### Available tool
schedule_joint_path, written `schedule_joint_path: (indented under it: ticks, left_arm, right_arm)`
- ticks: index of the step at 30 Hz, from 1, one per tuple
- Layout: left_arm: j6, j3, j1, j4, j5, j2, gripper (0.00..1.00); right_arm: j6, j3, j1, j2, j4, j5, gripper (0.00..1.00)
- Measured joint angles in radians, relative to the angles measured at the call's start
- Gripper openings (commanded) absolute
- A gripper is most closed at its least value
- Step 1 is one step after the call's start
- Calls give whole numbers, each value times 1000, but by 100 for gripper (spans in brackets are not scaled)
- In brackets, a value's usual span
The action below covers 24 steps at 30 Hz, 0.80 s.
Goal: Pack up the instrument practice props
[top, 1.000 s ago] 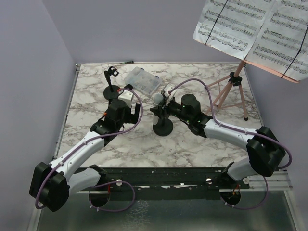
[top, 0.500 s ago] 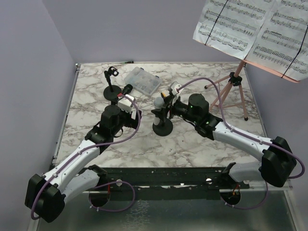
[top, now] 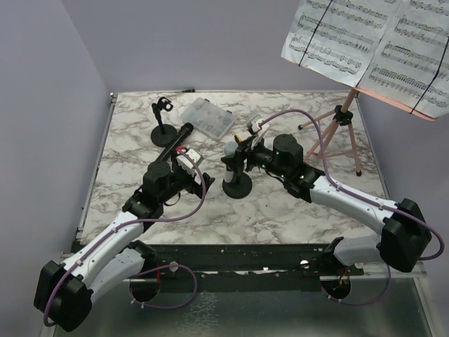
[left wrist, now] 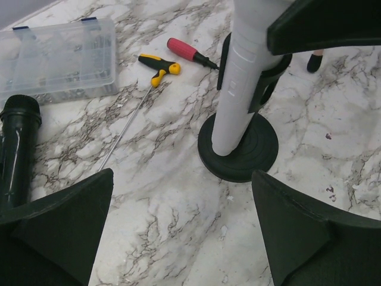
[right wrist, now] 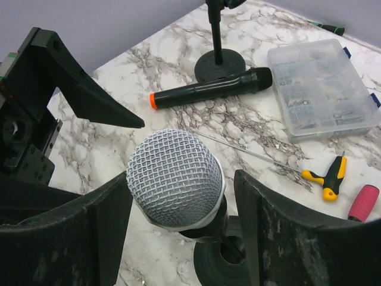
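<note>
The grey-headed microphone (right wrist: pixel 175 179) stands upright in a black round-based holder (left wrist: pixel 238 146) mid-table. My right gripper (right wrist: pixel 183 177) is open with its fingers on either side of the grey head, a small gap on the right side; in the top view it (top: pixel 235 156) sits at the mic's head. My left gripper (left wrist: pixel 183 176) is open and empty, well above bare marble just left of that holder. The black microphone (top: pixel 175 140) lies flat beside the second holder (top: pixel 163 133). White sheet-music pages (top: pixel 372 49) rest on the pink tripod (top: pixel 337 130) at the back right.
A clear compartment box (top: pixel 207 118) lies at the back centre. A yellow screwdriver (left wrist: pixel 158 68) with a long thin shaft and a red one (left wrist: pixel 187 52) lie between the box and the holder. Lavender walls close in the table on three sides.
My left gripper has drawn back toward the near edge and to the right, leaving the black microphone lying uncovered. My right gripper has risen slightly at the grey mic's head.
</note>
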Motion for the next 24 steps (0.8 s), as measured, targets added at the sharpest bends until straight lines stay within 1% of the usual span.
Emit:
schedule_joint_path:
  ticks: [4,6,10,14,15,24]
  left_arm:
    - [20,-18,0,43,59,8,99]
    - [24,-18,0,62,82,22,99]
    - [31,-17,0,89,137,69,99]
    - [30,-13,0,101,170,116,99]
    - [27,-10,0,104,176,126,99]
    - [13,19,-1,153,194,200,99]
  right_arm:
    - [8,0,0,33,16,0,68]
    - [11,0,0,54,33,-1,64]
    - [15,0,0,81,71,-2,49]
    - [32,-11,1,90,116,0,30]
    - [41,-21,1,90,135,0,28]
    - [130,-162,-6,74,397,5,25]
